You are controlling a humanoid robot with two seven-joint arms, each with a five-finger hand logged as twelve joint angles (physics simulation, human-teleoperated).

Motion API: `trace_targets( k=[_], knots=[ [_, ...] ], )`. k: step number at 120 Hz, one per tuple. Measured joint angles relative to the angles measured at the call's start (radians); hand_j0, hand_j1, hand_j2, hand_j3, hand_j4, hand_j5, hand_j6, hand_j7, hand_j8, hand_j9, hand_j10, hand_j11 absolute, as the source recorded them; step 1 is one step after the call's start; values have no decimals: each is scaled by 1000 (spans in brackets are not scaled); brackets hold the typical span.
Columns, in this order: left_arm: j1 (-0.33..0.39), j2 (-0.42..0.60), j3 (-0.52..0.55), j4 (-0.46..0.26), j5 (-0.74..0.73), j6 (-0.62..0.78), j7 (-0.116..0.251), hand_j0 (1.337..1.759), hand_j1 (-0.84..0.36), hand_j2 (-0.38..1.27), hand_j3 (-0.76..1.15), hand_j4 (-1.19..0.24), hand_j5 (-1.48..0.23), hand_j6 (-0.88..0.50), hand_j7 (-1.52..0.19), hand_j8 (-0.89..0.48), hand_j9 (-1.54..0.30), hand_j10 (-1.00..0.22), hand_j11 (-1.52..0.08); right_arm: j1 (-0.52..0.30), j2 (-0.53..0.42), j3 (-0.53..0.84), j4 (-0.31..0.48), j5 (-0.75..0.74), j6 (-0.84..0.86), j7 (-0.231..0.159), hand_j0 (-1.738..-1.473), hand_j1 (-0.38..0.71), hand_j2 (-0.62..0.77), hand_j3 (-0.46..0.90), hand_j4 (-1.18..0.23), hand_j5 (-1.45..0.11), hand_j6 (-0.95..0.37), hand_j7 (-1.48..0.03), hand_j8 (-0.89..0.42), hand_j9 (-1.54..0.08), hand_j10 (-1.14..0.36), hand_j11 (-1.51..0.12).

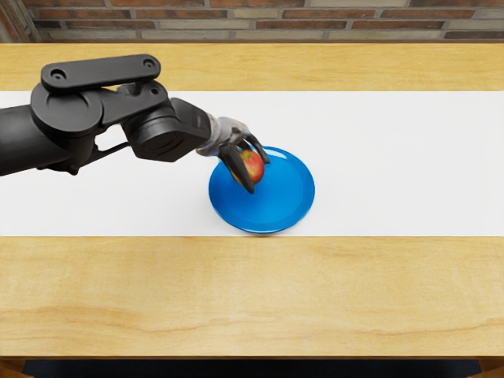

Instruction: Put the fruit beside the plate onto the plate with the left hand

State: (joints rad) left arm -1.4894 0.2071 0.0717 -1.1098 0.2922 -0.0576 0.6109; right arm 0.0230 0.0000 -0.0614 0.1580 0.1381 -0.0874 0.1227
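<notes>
Blue plate (287,197) sits on the white strip (394,157) that runs across the wooden table (252,299), at about the strip's middle. A brick wall (236,20) closes the far side.

Left arm (94,118) enters from the picture's left edge and reaches over the strip. The left hand (239,153) is positioned above the plate's left portion. Its dark fingers (236,169) are curled around the fruit, a red and yellow apple (253,164), which shows between them. The grasp appears firm, with fingers on both the near and far sides of the apple.

Location of the task's thing: the apple is in the hand, within the plate's outline as seen from the head view, towards its upper left. Whether its underside touches the plate surface or hangs just above it cannot be determined from this angle.

Right arm: not visible.

Assessment of step: transport looks essentially complete, and the placing step is in hand. The release is not yet done.

Next move, in my judgement: lower the apple until it rests on the plate if it is not already there, then spread the fingers evenly so none drags it sideways. The apple is round and could roll towards the rim, so the opening should be slow and the hand should lift straight up and clear.
</notes>
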Motion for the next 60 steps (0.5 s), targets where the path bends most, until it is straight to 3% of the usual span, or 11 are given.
trace_targets(
  k=[33,60],
  knots=[
    [-10,-37,1,1,33,11,0,1655,-31,82,0,-299,-422,-272,-421,-235,-422,-343,-425,0,0,0,0,0,0,0,-1658,-308,-7,0,-35,-45,-35,-45,-35,-45,-35,-45],
    [-28,-10,-10,-12,48,10,0,1657,21,62,0,-269,-359,-260,-359,-248,-359,-283,-360,0,0,0,0,0,0,0,-1658,-308,-7,0,-35,-45,-35,-45,-35,-45,-35,-45]
  ],
)
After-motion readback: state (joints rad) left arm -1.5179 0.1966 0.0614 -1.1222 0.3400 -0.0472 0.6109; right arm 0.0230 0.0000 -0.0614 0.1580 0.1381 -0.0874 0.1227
